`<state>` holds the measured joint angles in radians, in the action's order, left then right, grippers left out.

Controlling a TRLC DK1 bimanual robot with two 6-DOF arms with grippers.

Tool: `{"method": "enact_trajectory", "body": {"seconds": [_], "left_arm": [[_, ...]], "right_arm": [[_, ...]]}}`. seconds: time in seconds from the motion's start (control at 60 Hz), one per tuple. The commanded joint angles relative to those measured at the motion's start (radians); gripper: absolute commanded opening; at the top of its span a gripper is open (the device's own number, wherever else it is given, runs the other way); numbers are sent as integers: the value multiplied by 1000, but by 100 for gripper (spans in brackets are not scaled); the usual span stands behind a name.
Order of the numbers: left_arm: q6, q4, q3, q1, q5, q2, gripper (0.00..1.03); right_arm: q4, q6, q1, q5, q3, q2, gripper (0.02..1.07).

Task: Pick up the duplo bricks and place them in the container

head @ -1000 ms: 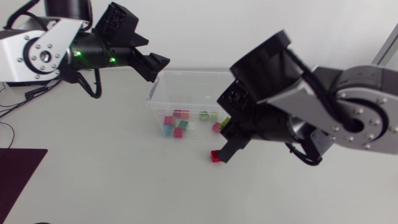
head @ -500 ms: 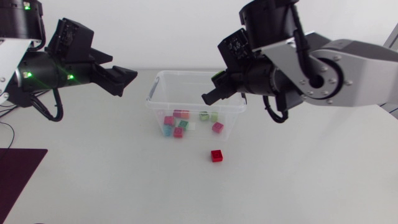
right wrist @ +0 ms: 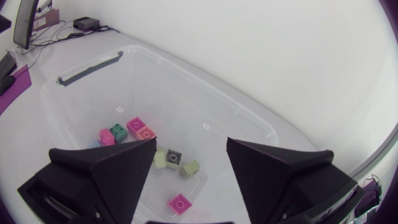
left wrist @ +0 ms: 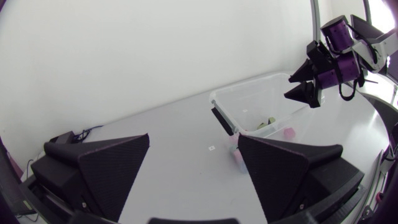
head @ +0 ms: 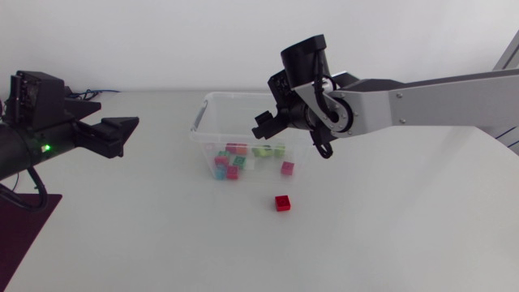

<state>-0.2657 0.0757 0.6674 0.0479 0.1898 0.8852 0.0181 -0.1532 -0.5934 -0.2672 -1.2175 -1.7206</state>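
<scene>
Bricks (right wrist: 138, 129) of mixed colours lie loose on the floor of the clear container (head: 198, 122). One red brick (head: 282, 203) sits outside on the worktop (head: 162, 227), near the container's front wall. Right jaws hang over the container, spread wide, empty. Left jaws also wide, empty, well apart from the container.

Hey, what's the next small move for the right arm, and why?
Probably move the right hand off the container and down toward the red brick. The hand is open and empty above the container, that brick lies alone on the table in front of it, and the left hand is far off to the side.
</scene>
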Motion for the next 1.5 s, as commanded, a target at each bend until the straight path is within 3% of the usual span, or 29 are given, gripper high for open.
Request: {"method": "enact_trajectory", "body": {"seconds": [0.0,0.217,0.383,0.517,0.833,1.083,1.35,1.483], "left_arm": [[59,-30,-61,-16,5,-61,99],[128,-88,-158,-71,5,-190,99],[184,-137,-278,-161,5,-379,99],[192,-131,-331,-200,5,-483,99],[233,-106,-453,-226,5,-697,99],[250,-73,-474,-226,5,-746,99],[250,-57,-500,-226,5,-790,99],[250,-60,-520,-230,5,-812,99]], "right_arm": [[-23,26,3,-18,29,76,99],[3,96,-31,-79,110,253,102],[191,264,-71,-78,179,401,102],[269,377,-108,-79,228,444,102],[281,540,-152,-79,394,470,102],[260,653,-192,-75,426,342,97],[128,643,-212,-81,454,133,97],[126,635,-203,-83,411,33,97]]}}
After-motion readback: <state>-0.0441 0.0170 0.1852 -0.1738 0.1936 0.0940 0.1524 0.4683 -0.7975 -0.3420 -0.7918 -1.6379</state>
